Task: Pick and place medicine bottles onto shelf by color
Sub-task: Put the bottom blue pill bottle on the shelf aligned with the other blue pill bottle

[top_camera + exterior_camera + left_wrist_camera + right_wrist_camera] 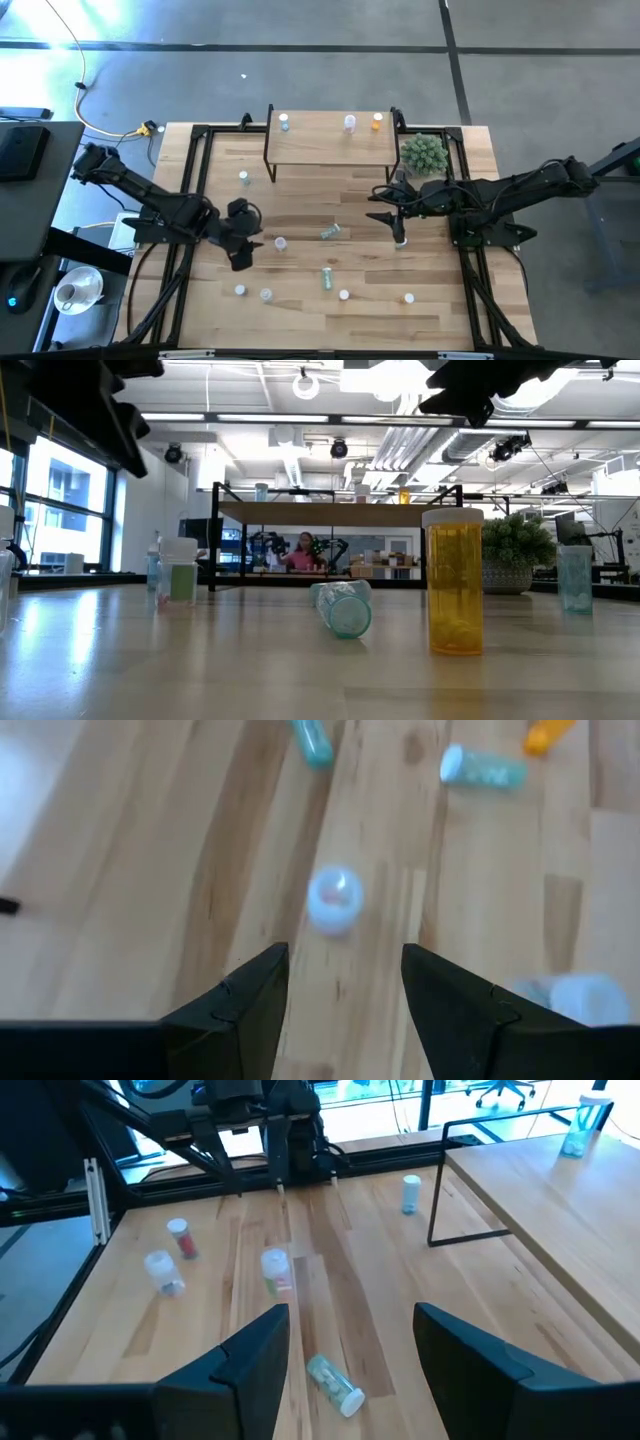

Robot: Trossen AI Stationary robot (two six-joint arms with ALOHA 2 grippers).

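My left gripper (pixel 255 240) hangs open above the table's left middle, with an upright white-capped bottle (pixel 333 900) on the boards just beyond its fingertips. My right gripper (pixel 378 205) is open too, right of centre, pointing toward the table's left. A green bottle (pixel 335 1383) lies on its side below and between its fingers, untouched. The shelf (pixel 330 140) stands at the far middle, carrying a blue bottle (pixel 284 122), a clear one (pixel 349 123) and an orange one (pixel 377 121). More bottles are scattered near the front, among them a lying green one (pixel 327 278) and an orange one (pixel 409 298).
A spiky green plant ball (pixel 424 153) sits by the shelf's right end, close behind my right arm. One bottle (pixel 244 177) stands alone left of the shelf. A black frame (pixel 195 200) runs along the table's sides. A person shows far off in the room (pixel 300 552).
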